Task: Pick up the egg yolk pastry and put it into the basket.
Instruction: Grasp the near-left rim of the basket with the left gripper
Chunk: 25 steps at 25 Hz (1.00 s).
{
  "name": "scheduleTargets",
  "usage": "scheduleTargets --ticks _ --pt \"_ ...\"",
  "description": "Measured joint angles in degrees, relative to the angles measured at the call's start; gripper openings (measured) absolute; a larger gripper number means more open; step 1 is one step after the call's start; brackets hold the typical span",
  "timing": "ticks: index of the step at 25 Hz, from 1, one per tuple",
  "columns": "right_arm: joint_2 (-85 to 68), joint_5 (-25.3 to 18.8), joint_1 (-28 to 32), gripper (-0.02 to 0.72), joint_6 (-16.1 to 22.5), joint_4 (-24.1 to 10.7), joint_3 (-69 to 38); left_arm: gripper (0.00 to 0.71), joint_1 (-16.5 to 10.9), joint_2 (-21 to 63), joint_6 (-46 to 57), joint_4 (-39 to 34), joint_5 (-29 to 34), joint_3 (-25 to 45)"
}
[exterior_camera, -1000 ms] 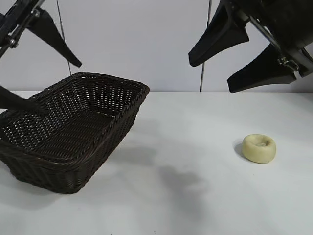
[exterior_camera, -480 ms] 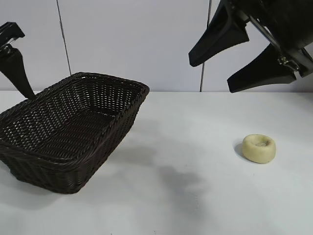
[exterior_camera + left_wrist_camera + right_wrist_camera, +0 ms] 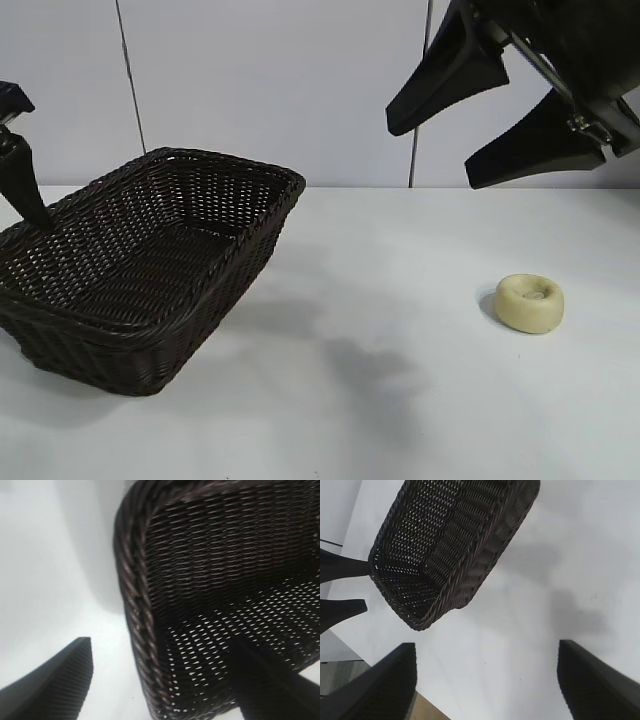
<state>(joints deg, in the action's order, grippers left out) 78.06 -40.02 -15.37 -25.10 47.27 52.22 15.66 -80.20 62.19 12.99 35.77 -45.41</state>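
White tabletop [image 3: 400, 400], pale panelled wall [image 3: 270, 90] behind with two dark vertical seams.

Exterior view, left to right:

- Left gripper [image 3: 160, 680] at 9 o'clock, at the frame edge. One black finger [image 3: 20, 185] shows there, tip pointing down at the far left rim of the basket. Left wrist view: jaws released and spread wide, one finger outside the basket's braided rim over bare table, the other over the basket interior. Nothing between them but the rim; contact with the wicker can't be told.
- Large rectangular dark brown woven wicker basket [image 3: 200, 290] at 8–9 o'clock of the table, flared sides, braided rim, set at an angle to the table edge. Nothing visible inside.
- Soft grey shadows on the table at 6 o'clock.
- Right gripper [image 3: 445, 150] at 1–2 o'clock, high above the table. Two broad black fingers [image 3: 445, 75] angle down and leftward, jaws released, wide gap, grasping nothing. Right wrist view: both fingers frame bare table, with the basket and the left gripper's two fingers beyond.
- Small round pale yellow-cream egg yolk pastry [image 3: 529, 302] with a dimpled top at 4 o'clock, flat on the table, well apart from the basket. It sits below the right gripper, clear air between. Not in either wrist view.
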Motion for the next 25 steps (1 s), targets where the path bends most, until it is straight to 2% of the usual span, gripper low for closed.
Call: scheduleTargets --ticks 8,25 --pt "0.0 0.0 0.0 0.558 0.0 0.0 0.0 0.541 0.0 -0.8 0.0 -0.1 -1.7 0.0" --pt "0.0 0.5 0.0 0.558 0.0 0.0 0.0 0.541 0.0 -15.2 -1.2 -0.1 -6.6 0.0"
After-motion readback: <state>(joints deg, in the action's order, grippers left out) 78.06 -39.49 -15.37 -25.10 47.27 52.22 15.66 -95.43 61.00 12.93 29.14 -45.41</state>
